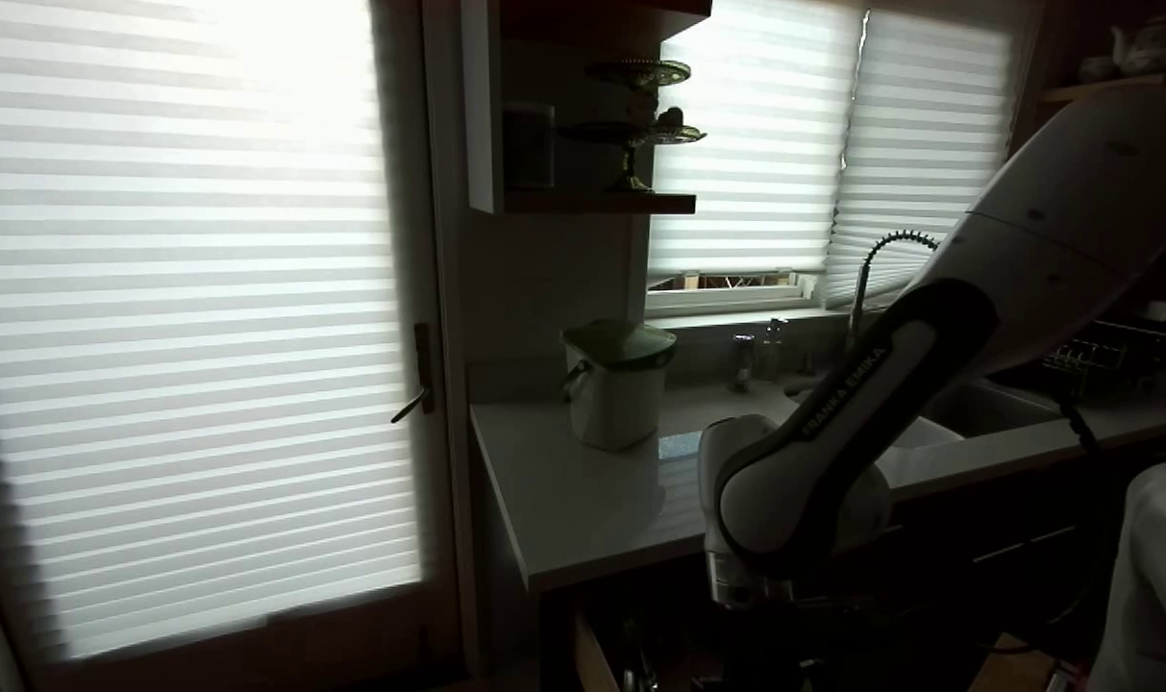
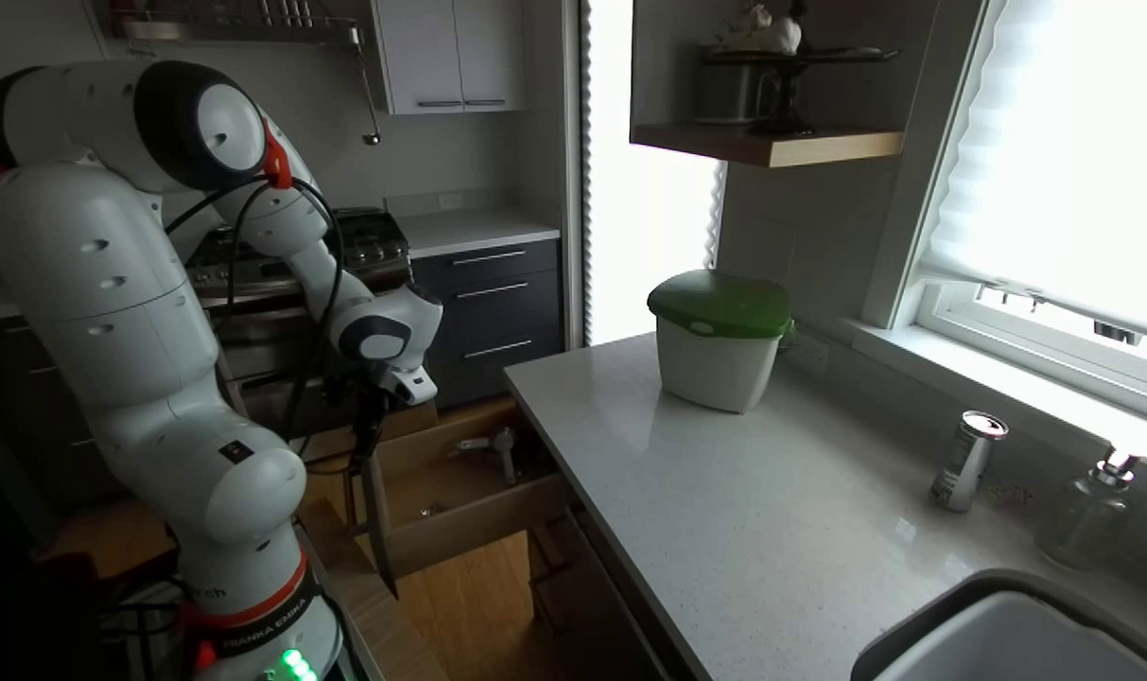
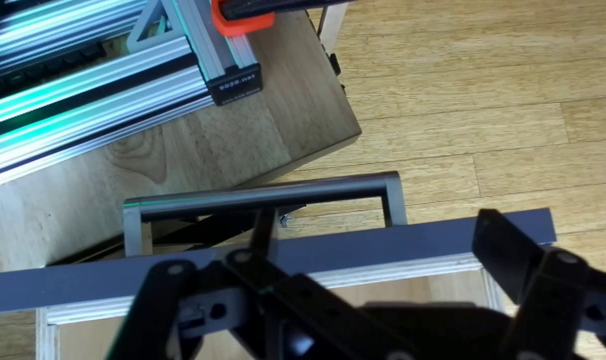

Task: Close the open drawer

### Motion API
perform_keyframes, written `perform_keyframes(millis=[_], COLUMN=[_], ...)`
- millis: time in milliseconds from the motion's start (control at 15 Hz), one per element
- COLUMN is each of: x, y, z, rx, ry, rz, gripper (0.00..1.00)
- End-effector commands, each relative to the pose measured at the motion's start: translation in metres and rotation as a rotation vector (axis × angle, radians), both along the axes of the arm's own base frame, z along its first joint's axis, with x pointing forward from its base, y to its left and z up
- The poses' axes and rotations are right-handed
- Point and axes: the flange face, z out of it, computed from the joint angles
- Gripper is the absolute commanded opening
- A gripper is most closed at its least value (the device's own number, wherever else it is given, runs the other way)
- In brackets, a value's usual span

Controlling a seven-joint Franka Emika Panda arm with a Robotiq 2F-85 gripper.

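In an exterior view we see the drawer (image 2: 478, 522) open, low and left of centre, jutting from under the worktop (image 2: 781, 530); a green-lidded bin (image 2: 715, 364) stands on it, right of centre. In the wrist view we find the jaws spread wide over the drawer's dark front (image 3: 372, 247), holding nothing; its bar handle (image 3: 263, 195) lies just left of centre.
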Motion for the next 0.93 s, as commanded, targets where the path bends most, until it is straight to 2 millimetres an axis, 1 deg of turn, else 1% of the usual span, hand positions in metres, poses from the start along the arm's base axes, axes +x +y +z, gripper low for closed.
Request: perform_keyframes(millis=[0,533,867], x=[-0.002,-0.008,-0.007], y=[0.005,0.011,0.011], z=[-0.009,-0.038,-0.053], rx=[0.009,0.016,0.004], ry=[0.056,0.135,0.130], rz=[0.036,0.066,0.050], gripper=[1.00,1.00,1.00])
